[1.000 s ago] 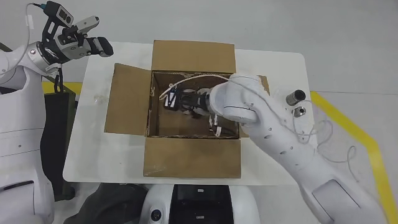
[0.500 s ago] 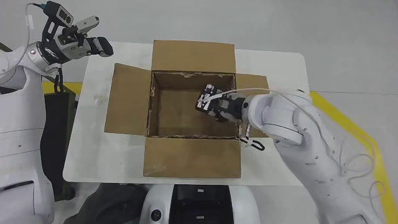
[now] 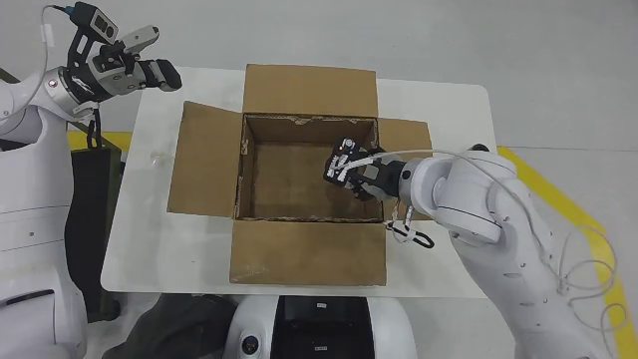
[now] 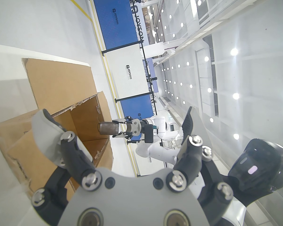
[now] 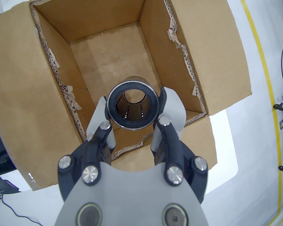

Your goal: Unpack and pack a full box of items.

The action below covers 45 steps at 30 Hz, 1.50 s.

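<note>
pinching a metal cylinder over the open box, the right tool; left tool spread wide

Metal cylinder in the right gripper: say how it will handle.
The metal cylinder looks rigid and probably heavy for its size. Its smooth round wall could slip in the right gripper. Laid sideways, it would likely roll.
</note>
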Each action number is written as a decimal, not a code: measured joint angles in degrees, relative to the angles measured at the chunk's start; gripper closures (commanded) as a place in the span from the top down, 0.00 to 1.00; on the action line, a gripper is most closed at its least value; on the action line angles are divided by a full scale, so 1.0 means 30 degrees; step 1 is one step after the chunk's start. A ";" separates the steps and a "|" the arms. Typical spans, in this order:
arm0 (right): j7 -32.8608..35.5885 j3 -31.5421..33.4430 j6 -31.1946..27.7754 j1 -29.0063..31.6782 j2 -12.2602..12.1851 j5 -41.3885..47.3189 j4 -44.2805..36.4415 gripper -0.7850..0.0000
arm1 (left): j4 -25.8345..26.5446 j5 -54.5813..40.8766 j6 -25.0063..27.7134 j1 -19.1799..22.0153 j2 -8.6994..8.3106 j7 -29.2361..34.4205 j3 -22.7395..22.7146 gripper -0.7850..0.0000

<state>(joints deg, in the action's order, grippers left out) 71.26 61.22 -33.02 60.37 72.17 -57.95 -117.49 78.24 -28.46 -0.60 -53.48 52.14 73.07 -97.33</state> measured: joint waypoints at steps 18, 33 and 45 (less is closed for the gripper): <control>-0.0511 0.0758 0.0095 0.0667 -0.0216 0.0605 -0.0477 0.00 | 0.0000 0.0000 0.0000 0.0000 0.0000 0.0000 0.0000 1.00; -0.0774 0.8608 0.0657 0.6380 -0.1471 0.3196 -0.4243 0.00 | 0.0000 0.0000 0.0000 0.0000 0.0000 0.0000 0.0000 1.00; -0.2940 1.4823 0.0316 1.1806 -0.1965 0.3808 -0.4705 0.00 | 0.0000 0.0000 0.0000 0.0000 0.0000 0.0000 0.0000 1.00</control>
<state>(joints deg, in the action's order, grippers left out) 62.43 105.69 -32.08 95.79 66.28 -46.52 -131.60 78.24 -28.46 -0.60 -53.48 52.14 73.07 -97.33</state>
